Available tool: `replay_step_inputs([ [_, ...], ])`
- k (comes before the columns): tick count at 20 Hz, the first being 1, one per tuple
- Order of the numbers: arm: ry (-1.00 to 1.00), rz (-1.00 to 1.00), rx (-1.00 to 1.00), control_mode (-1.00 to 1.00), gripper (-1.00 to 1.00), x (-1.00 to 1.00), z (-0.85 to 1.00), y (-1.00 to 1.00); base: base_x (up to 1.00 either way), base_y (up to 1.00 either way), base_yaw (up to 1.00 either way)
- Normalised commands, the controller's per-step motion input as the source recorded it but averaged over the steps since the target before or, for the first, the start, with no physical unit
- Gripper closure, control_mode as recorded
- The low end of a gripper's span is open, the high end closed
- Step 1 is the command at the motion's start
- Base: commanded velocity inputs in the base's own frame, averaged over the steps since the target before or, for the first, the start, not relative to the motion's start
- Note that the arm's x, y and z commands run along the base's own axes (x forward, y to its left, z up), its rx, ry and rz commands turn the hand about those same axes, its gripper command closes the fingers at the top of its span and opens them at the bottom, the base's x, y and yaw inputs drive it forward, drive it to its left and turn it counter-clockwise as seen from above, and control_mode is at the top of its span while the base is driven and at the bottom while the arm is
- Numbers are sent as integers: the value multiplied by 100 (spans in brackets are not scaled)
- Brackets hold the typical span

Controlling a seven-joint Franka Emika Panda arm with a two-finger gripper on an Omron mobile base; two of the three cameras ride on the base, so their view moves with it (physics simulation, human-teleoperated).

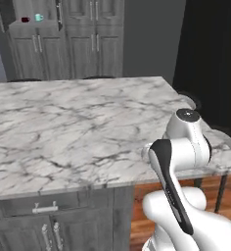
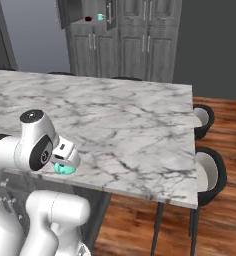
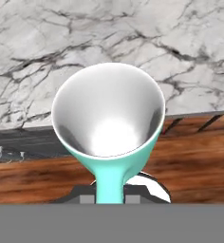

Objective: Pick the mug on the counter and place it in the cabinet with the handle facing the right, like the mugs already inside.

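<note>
Now mug (image 3: 109, 118) sits clamped in the claw (image 3: 109, 197).

Teal mug (image 3: 109, 156) with white interior, grey-veined white marble counter (image 1: 63, 127), grey wood-grain cabinet (image 1: 54, 49)

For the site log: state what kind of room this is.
Most likely a home kitchen, rendered: a large white marble counter with grey veins over grey drawer fronts, tall grey wood-grain cabinets with bar handles, and a shelf niche holding two small mugs.
</note>
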Motion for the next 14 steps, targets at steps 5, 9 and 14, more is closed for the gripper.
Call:
replay_step_inputs([
  [5,0,0,0,100,100,0,0,0,0,-100,-5],
  [9,0,0,0,100,100,0,0,0,0,-98,-12],
  [14,0,0,0,100,100,0,0,0,5,-83,-7],
])
